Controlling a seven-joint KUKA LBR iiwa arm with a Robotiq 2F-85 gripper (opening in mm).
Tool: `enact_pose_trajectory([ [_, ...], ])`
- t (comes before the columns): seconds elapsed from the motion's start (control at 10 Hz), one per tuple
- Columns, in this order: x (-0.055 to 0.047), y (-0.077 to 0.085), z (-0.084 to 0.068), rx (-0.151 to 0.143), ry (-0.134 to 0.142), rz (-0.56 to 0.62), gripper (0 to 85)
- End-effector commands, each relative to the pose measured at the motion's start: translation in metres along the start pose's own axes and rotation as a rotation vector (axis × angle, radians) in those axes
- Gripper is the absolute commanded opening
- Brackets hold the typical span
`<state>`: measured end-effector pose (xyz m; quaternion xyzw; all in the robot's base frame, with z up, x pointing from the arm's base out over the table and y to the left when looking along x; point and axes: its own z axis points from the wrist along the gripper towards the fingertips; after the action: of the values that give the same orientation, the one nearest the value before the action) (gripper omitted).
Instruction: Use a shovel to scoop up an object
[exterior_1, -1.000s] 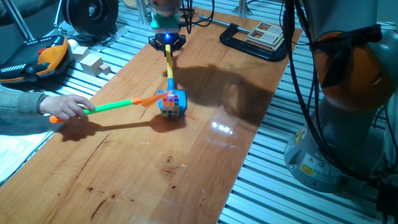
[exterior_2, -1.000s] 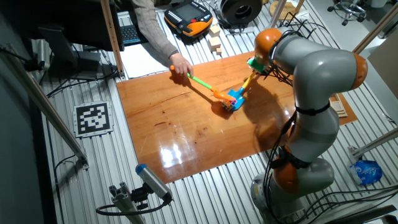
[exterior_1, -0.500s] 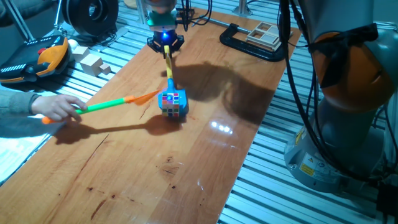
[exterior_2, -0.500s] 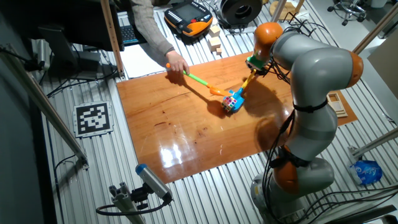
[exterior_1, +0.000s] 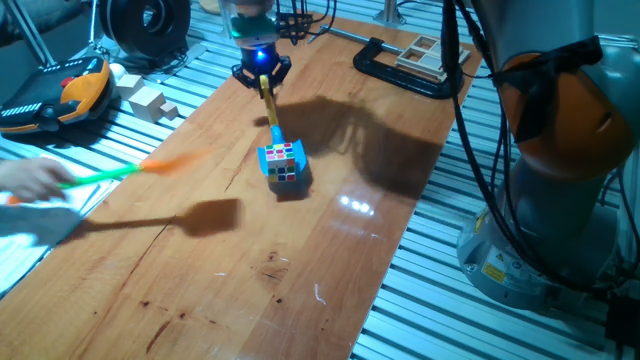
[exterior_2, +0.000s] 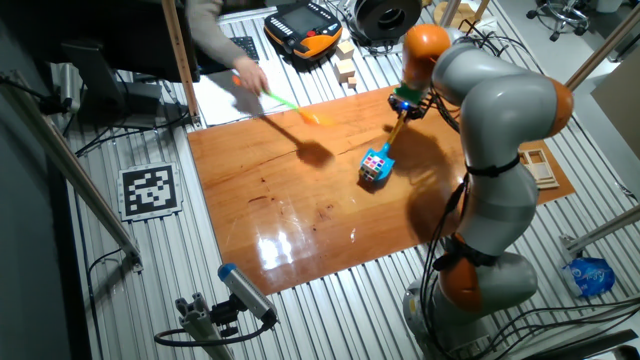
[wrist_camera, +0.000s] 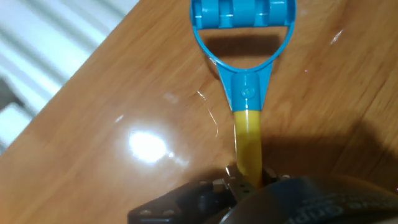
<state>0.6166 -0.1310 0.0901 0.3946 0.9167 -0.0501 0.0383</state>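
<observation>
While the shovel's (exterior_1: 272, 122) yellow shaft is clamped tight by the fingers (exterior_1: 261, 74), the cube (exterior_1: 283, 161) is seen sitting on the blue blade, low over the worktop (exterior_1: 330, 240), so scooping looks basically done.

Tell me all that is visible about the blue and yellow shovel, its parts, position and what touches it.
The shovel looks like plastic: a bright blue blade, a yellow shaft and a blue D-shaped end. The gripper clamps the shaft, and the tool slopes down to the wooden table. The puzzle cube sits on the blade. In the hand view only the D-shaped end and shaft show.
</observation>
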Motion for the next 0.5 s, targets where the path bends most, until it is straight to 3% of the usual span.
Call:
enact_pose_trajectory([
  [0.0,0.002,0.003,-0.004,-0.003,0.012,-0.094,0.0],
  [0.1,0.006,0.009,-0.012,-0.005,0.038,-0.167,0.0],
  [0.3,0.016,0.022,-0.032,-0.005,0.038,-0.328,0.0],
  [0.4,0.021,0.03,-0.038,-0.009,0.053,-0.373,0.0],
])
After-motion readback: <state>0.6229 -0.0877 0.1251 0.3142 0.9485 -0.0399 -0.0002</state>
